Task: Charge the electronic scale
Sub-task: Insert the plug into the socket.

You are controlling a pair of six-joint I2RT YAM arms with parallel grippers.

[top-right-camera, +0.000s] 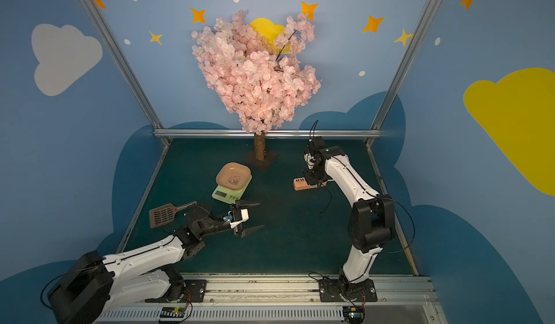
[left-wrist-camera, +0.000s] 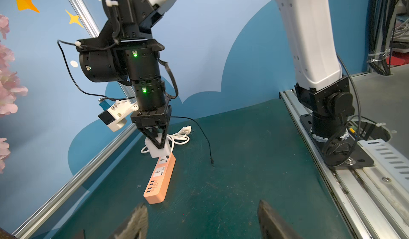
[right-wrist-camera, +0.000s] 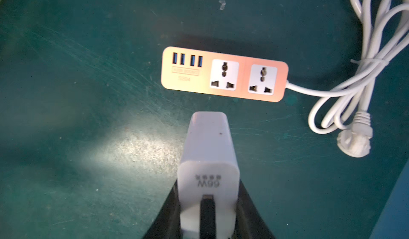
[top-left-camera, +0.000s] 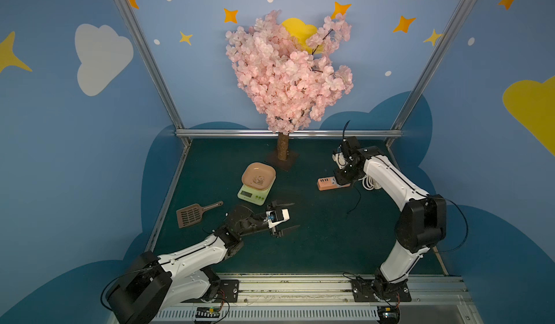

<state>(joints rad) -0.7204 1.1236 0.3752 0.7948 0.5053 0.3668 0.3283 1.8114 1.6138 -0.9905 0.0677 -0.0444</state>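
The electronic scale [top-left-camera: 251, 195] [top-right-camera: 225, 195], pale green with a peach-pink panda tray on top, sits left of the mat's centre. My left gripper [top-left-camera: 295, 215] [top-right-camera: 260, 215] [left-wrist-camera: 202, 218] hovers open and empty just in front of the scale's right side, pointing toward the orange-pink power strip [top-left-camera: 326, 184] [left-wrist-camera: 158, 182] [right-wrist-camera: 223, 74]. My right gripper [left-wrist-camera: 158, 141] [right-wrist-camera: 208, 191] points down over the strip's socket end, shut on a white charger cube [left-wrist-camera: 157, 152] [right-wrist-camera: 209, 156]. A thin black cable [top-left-camera: 357, 199] [left-wrist-camera: 204, 138] hangs from the charger, its free end on the mat.
The strip's white cord [right-wrist-camera: 365, 71] [top-left-camera: 369, 183] lies coiled to its right. A pink blossom tree [top-left-camera: 282, 149] stands behind the scale on a dark base. A brown slotted scoop [top-left-camera: 192, 214] lies left of my left arm. Aluminium rails border the mat.
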